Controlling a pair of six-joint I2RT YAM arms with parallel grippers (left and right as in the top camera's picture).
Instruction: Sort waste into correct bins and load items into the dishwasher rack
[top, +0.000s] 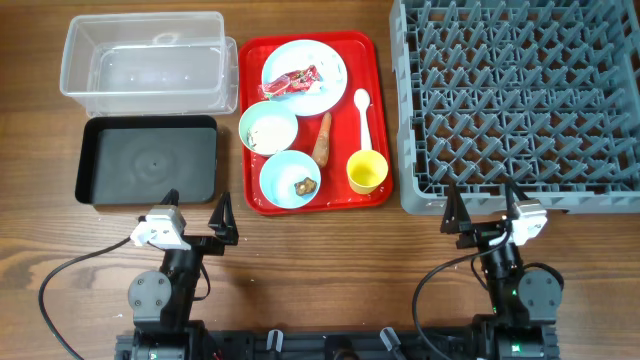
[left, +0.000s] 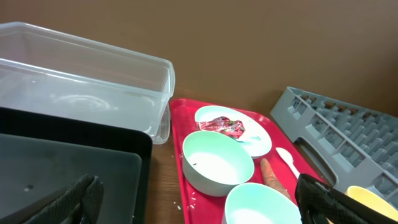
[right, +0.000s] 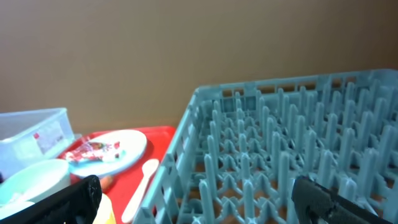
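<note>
Bottom left of the overhead frame: left pincer (top: 197, 212), spread wide, gripping nothing, poised over the bare table (top: 330, 260) just below the black tray (top: 150, 160). Bottom right: right pincer (top: 480, 208), likewise spread wide with nothing held, tips overlapping the near edge of the dishwasher rack (top: 520, 100) in this view.

Next up, centre frame, on the red serving tray (top: 260, 52), nearest row: pale blue bowl (top: 280, 170) with the small brown food lump (top: 304, 184) inside, and to its right the yellow cup (top: 367, 171), upright.

Above those, left of centre: second pale blue bowl (top: 283, 118) holding loose white rice grains (top: 258, 136). Just right of it, the orange-brown stick (top: 323, 140), lying lengthwise on the red surface between the bowls and the white plastic spoon (top: 363, 115). Spoon pointing its scoop end toward the top of the frame, handle toward the cup.

Farthest on the red tray, top centre: round light-blue plate (top: 325, 62) carrying the crumpled red-and-white wrapper (top: 292, 84).

Left of the red tray: the black tray at mid-height, and beyond it, upper left, the clear plastic tub (top: 150, 70), the two edge to edge or nearly so; cannot tell whether touching.

Right side of the frame, from mid-height to the top edge: the grey rack, pegs upright, just beside the red tray.
</note>
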